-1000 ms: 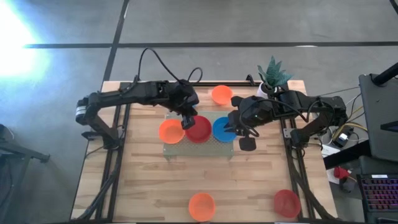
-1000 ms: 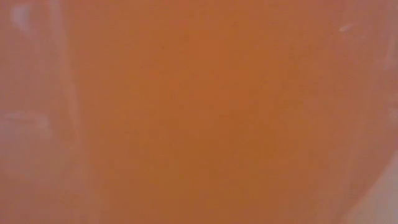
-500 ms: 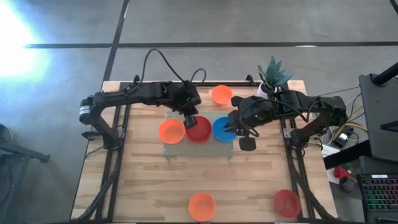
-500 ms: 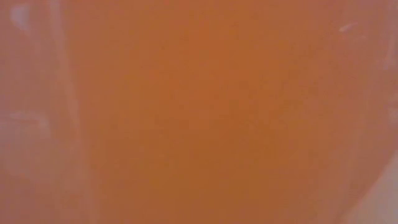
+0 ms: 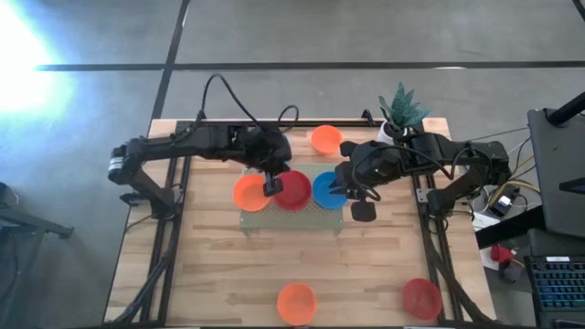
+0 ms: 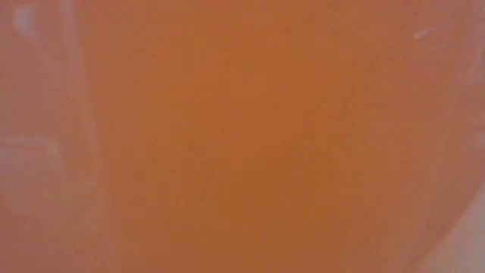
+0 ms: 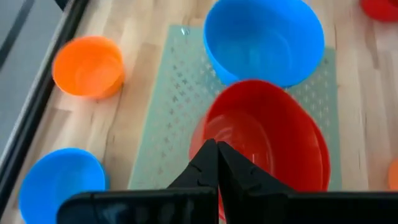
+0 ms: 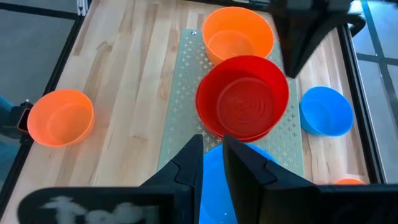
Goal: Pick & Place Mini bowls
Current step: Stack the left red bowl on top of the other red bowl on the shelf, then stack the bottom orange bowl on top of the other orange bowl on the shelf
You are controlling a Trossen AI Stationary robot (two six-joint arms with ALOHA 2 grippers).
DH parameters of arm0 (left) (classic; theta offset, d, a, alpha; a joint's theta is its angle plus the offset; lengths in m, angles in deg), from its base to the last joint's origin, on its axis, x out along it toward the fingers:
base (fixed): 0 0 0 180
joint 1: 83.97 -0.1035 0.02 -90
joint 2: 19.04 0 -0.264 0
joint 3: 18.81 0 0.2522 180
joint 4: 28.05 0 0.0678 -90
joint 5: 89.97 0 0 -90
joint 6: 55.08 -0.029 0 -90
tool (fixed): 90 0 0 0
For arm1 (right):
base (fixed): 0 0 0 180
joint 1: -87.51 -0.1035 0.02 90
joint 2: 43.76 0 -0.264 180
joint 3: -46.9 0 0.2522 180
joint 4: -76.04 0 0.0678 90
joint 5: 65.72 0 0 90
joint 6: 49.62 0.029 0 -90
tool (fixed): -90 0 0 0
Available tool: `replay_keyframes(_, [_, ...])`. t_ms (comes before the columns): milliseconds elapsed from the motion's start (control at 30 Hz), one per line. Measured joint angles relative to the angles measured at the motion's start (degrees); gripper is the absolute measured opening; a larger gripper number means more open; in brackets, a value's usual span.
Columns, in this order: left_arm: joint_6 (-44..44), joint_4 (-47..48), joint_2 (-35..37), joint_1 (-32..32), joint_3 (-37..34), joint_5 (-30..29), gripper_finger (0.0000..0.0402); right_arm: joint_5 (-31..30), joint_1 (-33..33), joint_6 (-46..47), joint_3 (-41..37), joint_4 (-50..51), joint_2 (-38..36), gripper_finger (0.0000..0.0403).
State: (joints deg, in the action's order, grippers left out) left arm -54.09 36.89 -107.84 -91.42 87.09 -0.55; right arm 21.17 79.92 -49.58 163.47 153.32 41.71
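Three mini bowls sit in a row on the pale green mat [image 5: 292, 217]: orange [image 5: 249, 193], red [image 5: 295, 190] and blue [image 5: 324, 187]. My left gripper [image 5: 271, 187] is shut, with its tips [image 7: 216, 146] at the red bowl's rim [image 7: 198, 140] on the orange bowl's side. My right gripper [image 5: 345, 189] hangs above the blue bowl's right rim, its fingers [image 8: 213, 148] close together. Another blue bowl [image 8: 325, 111] sits by the far edge, hidden under my left arm in the high view. My left gripper's shut tips stand at the red bowl's rim [image 7: 198, 140], slanting down from the far left; I cannot tell whether they touch it. My right gripper hangs above the blue bowl's right side, slightly open, and holds nothing. The bowl sits on the mat.
An orange bowl [image 5: 324, 139] and a potted plant [image 5: 399, 110] stand at the far edge. An orange bowl [image 5: 295, 302] and a red bowl [image 5: 421, 298] sit near the front edge. The low view is filled with orange [image 6: 242, 136].
My left gripper has gone a little toward the near edge and the left, from the red bowl's far-left rim to the gap between the orange and red bowls. The bowls have stayed in place.
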Motion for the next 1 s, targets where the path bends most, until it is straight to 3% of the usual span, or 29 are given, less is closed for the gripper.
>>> replay_keyframes(333, [2.3, -0.1, -0.1, -0.4, -5.2, -4.4, 0.0, 0.0, 0.0, -0.3, 0.0, 0.0, 0.0, 0.0057])
replay_keyframes(667, [2.4, -0.8, 1.4, 0.4, -4.2, -4.3, 0.0, 0.0, 0.0, -1.3, 0.0, 0.0, 0.0, 0.0057])
replay_keyframes(1000, [2.6, -0.5, 6.9, 9.4, -4.2, -7.8, 0.0, 0.0, 0.0, -3.0, -0.1, 0.1, -0.1, 0.0057])
